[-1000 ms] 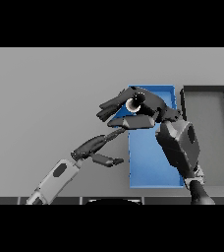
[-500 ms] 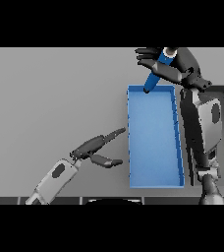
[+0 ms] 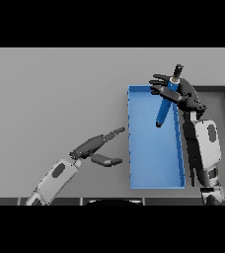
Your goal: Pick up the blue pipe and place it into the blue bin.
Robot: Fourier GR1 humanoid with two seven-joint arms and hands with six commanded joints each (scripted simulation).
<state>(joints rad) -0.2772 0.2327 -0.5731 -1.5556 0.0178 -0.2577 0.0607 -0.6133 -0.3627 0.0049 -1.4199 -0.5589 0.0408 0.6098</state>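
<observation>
The blue pipe (image 3: 165, 103) with a dark top end hangs tilted over the far part of the blue bin (image 3: 139, 173). My right hand (image 3: 182, 95) is shut on the pipe's upper half, above the bin's far right corner. The pipe's lower end points down into the bin, off its floor. My left hand (image 3: 92, 145) lies open on the table just left of the bin, fingers stretched toward its left wall.
A dark grey bin (image 3: 223, 96) stands right of the blue bin, partly hidden behind my right arm. Bare grey table stretches to the left and far side.
My right hand has lowered with the pipe, bringing it down over the blue bin. The left hand has barely moved.
</observation>
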